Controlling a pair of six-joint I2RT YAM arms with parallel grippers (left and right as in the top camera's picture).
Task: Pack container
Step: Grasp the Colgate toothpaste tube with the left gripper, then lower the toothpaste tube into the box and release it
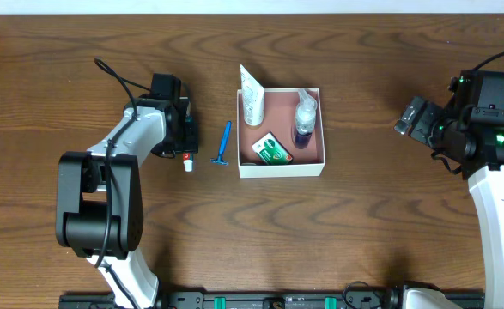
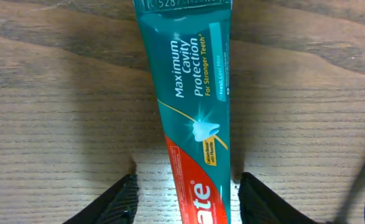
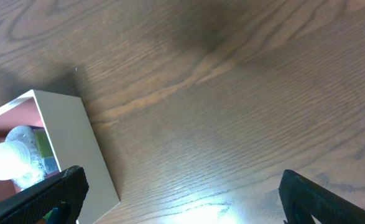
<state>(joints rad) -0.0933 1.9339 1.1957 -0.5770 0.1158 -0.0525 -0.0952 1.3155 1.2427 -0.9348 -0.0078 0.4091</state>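
The container (image 1: 282,168) is a square white box with a pinkish-brown inside at the table's middle. It holds a spray bottle (image 1: 304,118) and a green-and-white packet (image 1: 273,148), and a white tube (image 1: 251,96) leans on its left wall. A teal and red toothpaste tube (image 2: 191,93) lies on the table left of the box, its white cap (image 1: 188,163) showing below the arm. My left gripper (image 2: 191,202) is open, low over the tube with a finger on each side. My right gripper (image 3: 185,193) is open and empty, above bare table right of the container's wall (image 3: 70,137).
A blue razor (image 1: 224,143) lies on the table between the toothpaste and the container. The spray bottle also shows in the right wrist view (image 3: 8,158). The table is dark wood.
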